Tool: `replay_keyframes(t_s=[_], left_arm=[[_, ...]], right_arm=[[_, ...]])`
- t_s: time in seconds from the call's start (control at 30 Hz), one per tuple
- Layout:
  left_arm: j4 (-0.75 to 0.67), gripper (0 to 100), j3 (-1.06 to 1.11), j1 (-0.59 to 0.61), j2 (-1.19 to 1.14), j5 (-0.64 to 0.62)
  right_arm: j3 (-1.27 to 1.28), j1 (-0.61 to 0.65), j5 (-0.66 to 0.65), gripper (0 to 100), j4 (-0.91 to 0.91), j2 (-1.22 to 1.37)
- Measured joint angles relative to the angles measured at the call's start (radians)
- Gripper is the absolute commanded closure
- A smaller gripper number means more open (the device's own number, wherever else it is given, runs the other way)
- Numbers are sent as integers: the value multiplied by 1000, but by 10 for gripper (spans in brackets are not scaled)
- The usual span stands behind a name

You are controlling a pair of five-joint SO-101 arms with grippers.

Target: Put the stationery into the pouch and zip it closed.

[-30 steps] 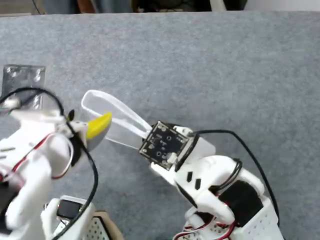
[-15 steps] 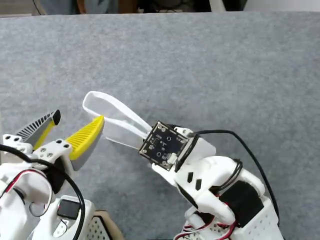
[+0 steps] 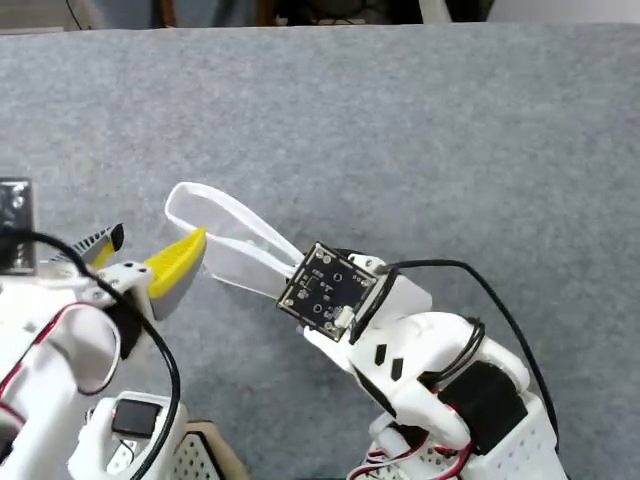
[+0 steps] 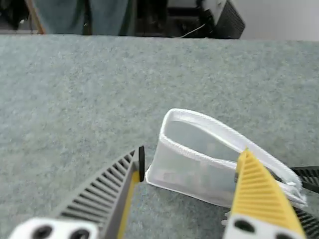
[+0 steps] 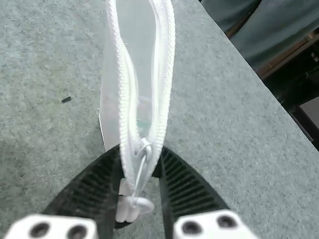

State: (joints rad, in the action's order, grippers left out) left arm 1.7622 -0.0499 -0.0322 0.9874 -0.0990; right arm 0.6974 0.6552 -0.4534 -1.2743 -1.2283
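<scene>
**Pouch and claws.** The pouch stands on edge on the grey table, mouth up and gaping at its looped end. The right claw is pressed onto the zipper end, with one black finger on either side of the tape, and the pull hangs between them. In the high view that claw sits at the end of the pouch nearest the right arm. The left claw is spread wide and holds nothing. Its yellow finger has its tip just beside the wall at the looped end; contact cannot be confirmed. Its grey finger stands apart from the pouch on the far side. In the left wrist view the looped end of the pouch lies ahead of that claw, between the lines of its two fingers. What is inside the pouch cannot be made out.

**Change.** The pouch and the right claw match the frame half a second earlier. The left fingertips hold nearly the same spots, but the white arm body behind them has shifted up and now covers more of the grey finger.
</scene>
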Motion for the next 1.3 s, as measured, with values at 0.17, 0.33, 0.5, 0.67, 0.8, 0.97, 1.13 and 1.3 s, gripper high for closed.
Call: replay_keyframes(t_s=[0.17, 0.33, 0.5, 0.67, 0.8, 0.97, 1.13, 1.3], left_arm=[[0, 697, 55, 12, -2, 0], [-41, 697, 95, 12, -2, -29], [-121, 697, 98, 12, -3, -35], [-166, 697, 121, 20, -3, 20], [-229, 697, 227, 44, -3, 63], [-281, 699, 353, 72, -8, 71], [-293, 821, 393, 72, -6, 69], [-293, 915, 408, 55, -2, 68]], right_arm=[[0, 0, 0, 986, 0, 0], [0, 0, 0, 986, 0, 0], [0, 0, 0, 986, 0, 0], [-6, 0, 0, 986, -21, -2], [-8, 0, 0, 986, -21, -2], [-8, 0, 0, 986, -21, -2], [-8, 2, -2, 986, -21, -2], [-8, 3, -2, 986, -20, 0]])
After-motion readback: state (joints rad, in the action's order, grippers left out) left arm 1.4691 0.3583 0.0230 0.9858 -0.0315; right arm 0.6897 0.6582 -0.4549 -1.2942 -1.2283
